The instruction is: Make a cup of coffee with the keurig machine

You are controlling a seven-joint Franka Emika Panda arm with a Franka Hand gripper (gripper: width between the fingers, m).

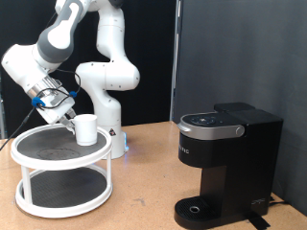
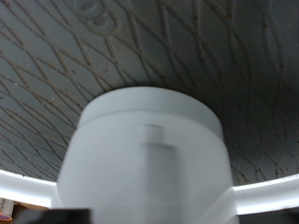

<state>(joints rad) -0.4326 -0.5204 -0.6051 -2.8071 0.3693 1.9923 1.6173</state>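
Observation:
The cup [image 1: 86, 128] is a small white mug standing upright on the top tier of a round white two-tier stand [image 1: 29, 153], at the exterior view's left. My gripper [image 1: 61, 109] hangs just to the left of the cup, close to it, tilted toward it. In the wrist view the cup [image 2: 149, 159] fills the lower middle, its handle facing the camera, and my fingertips show dark and blurred at the bottom edge. The keurig machine [image 1: 225, 158] stands at the exterior view's right with its lid down and nothing on its round drip base [image 1: 200, 209].
The stand's top is a dark mesh surface [image 2: 187, 47] with a white rim [image 2: 271, 191]. A lower tier [image 1: 62, 192] sits beneath it. The robot's white base [image 1: 107, 105] stands behind the stand. Brown tabletop [image 1: 144, 192] lies between the stand and the machine.

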